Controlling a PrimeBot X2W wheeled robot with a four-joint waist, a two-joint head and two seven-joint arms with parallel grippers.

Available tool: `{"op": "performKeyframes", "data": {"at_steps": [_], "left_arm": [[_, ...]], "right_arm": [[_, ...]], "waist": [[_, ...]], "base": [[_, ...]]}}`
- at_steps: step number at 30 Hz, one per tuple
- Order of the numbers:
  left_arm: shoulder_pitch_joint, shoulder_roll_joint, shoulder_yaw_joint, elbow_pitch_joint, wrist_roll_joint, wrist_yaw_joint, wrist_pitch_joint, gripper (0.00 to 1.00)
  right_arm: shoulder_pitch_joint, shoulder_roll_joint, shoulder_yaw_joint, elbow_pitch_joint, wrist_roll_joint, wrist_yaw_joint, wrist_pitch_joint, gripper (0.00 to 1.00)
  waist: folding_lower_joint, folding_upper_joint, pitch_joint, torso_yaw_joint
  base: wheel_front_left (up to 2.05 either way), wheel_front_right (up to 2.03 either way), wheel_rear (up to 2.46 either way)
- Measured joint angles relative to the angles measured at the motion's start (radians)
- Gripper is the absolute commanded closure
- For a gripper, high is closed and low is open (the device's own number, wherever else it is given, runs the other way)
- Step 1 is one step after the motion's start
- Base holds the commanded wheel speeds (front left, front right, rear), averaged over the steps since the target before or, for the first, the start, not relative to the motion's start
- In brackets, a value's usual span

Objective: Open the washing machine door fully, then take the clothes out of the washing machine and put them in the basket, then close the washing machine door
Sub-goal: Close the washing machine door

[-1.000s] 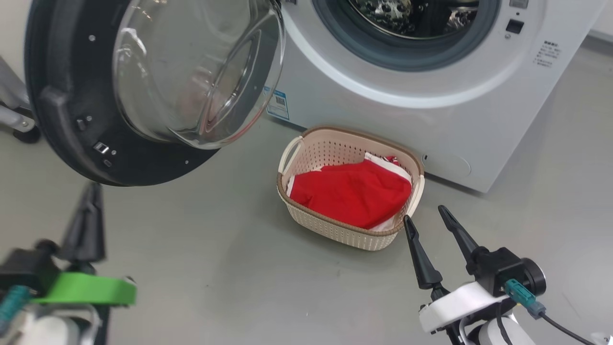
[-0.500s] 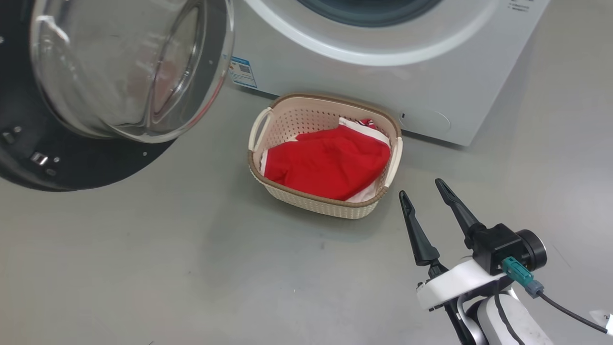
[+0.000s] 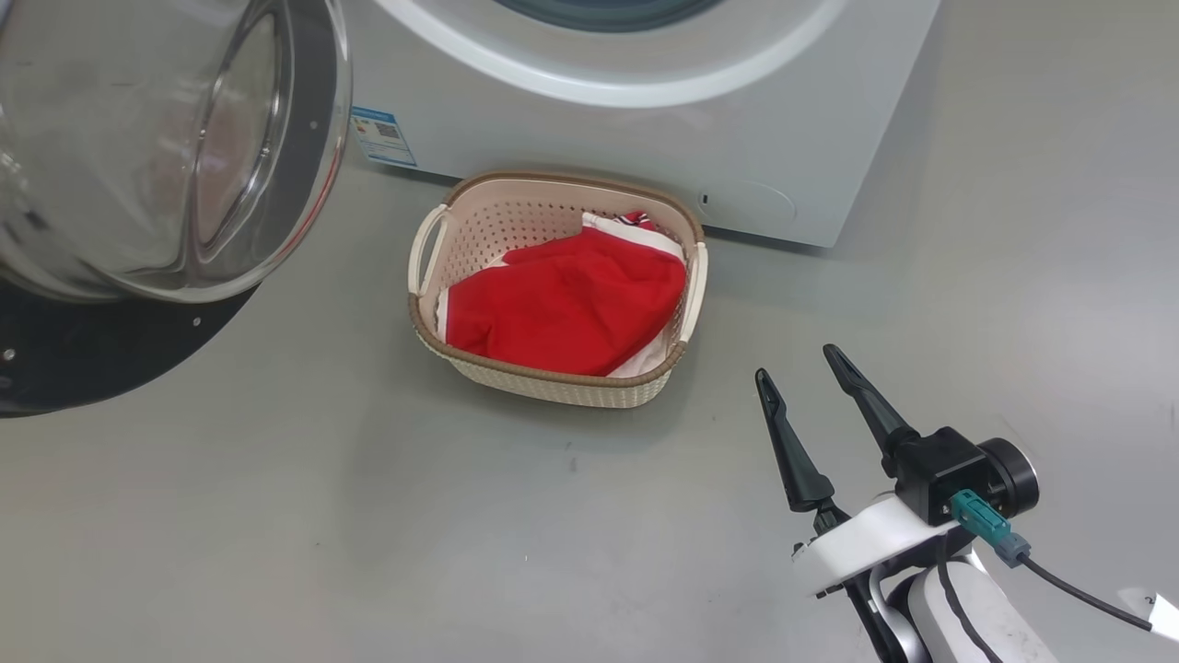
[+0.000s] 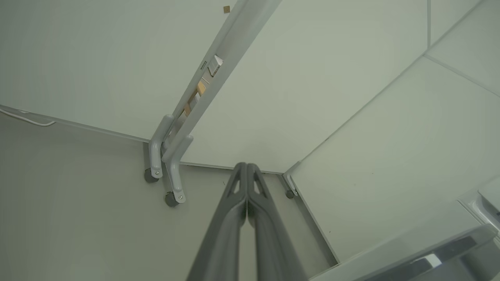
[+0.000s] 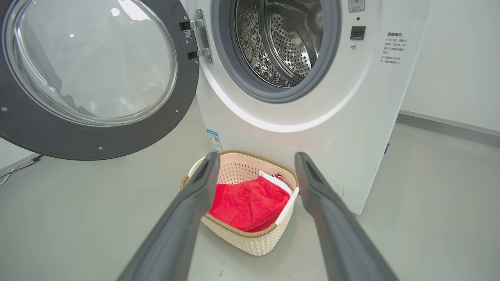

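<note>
Smooth grey floor, pale wall panels, slanted grey metal frame standing on two small castors by the wall, thin cable along the wall's foot, grey skirting.

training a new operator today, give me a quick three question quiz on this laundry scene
1. True or false: the clothes lie in the basket.
2. Pick one: the washing machine door is A) shut, B) swung open, C) taken off.
3. Fill in: the right gripper is ___.

Key: 1 true. 2 B. 3 open.
</note>
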Motion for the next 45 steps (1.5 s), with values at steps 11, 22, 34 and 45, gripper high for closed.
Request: {"op": "performKeyframes", "data": {"at_steps": [11, 22, 34, 45], "left_arm": [[-0.102, -0.003, 0.147, 0.198, -0.149, 0.045, 0.134, 1.0], [-0.177, -0.02, 0.163, 0.323, -0.211, 0.046, 0.267, 1.0], [-0.217, -0.023, 0.13, 0.388, -0.228, 0.047, 0.394, 1.0], [-0.217, -0.02, 0.102, 0.425, -0.239, 0.047, 0.504, 1.0]], "right_arm": [[-0.001, 0.006, -0.005, 0.012, 0.0, -0.006, -0.009, 0.0], [-0.006, 0.011, -0.007, 0.014, 0.001, -0.006, -0.015, 0.0], [-0.012, 0.012, -0.007, 0.02, 0.002, -0.007, -0.019, 0.0], [-0.016, 0.016, -0.011, 0.043, 0.011, -0.015, -0.027, 0.0]], "waist": [[0.0, 0.0, -0.016, -0.045], [0.0, 0.0, -0.019, -0.053], [0.0, 0.0, -0.02, -0.059], [0.0, 0.0, -0.041, -0.064]], "base": [[0.0, 0.0, 0.0], [0.0, 0.0, 0.0], [0.0, 0.0, 0.0], [0.0, 0.0, 0.0]]}}
